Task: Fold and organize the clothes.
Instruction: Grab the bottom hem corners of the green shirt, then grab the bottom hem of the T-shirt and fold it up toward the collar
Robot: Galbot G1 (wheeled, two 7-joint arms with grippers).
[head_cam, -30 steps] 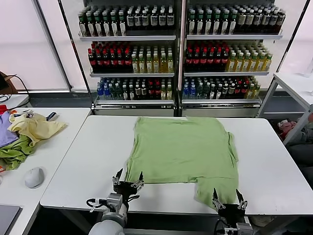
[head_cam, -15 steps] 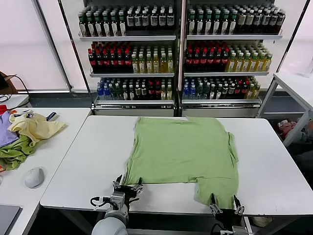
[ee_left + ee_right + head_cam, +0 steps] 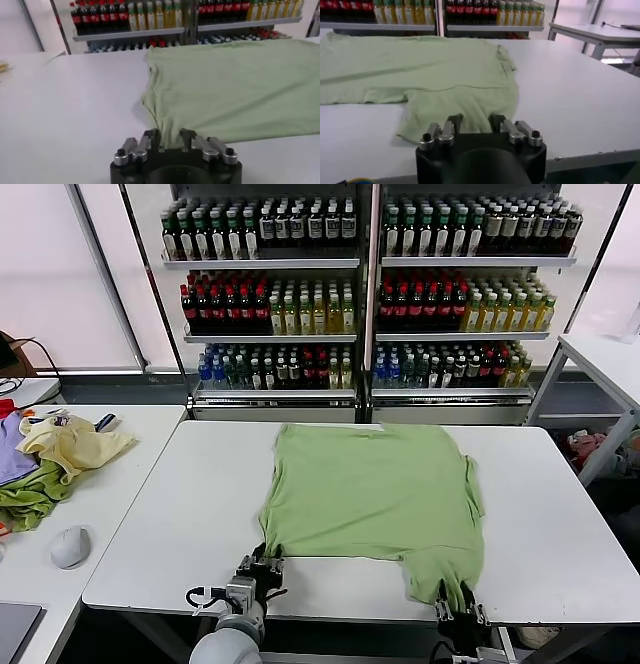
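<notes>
The clothes [image 3: 375, 494], one light green short-sleeved shirt, lie spread flat on the white table [image 3: 170, 514], with a narrower flap reaching the front edge at the right. My left gripper [image 3: 262, 565] is at the shirt's near left corner. In the left wrist view [image 3: 169, 137] it is closing on the hem, and the cloth [image 3: 235, 85] puckers toward the jaws. My right gripper [image 3: 457, 602] is at the front edge, closing on the end of the right flap. The right wrist view shows the fabric [image 3: 420, 70] running in between the fingers of the right gripper [image 3: 475, 122].
A side table at the left holds a pile of yellow, dark green and purple garments [image 3: 50, 454] and a grey mouse [image 3: 70, 546]. Shelves of bottles [image 3: 360, 284] stand behind the table. Another white table [image 3: 605, 354] is at the right.
Both grippers moved down onto the shirt's near edge and are closing from wide open onto the cloth. The right flap now looks narrower and drawn toward the right gripper.
</notes>
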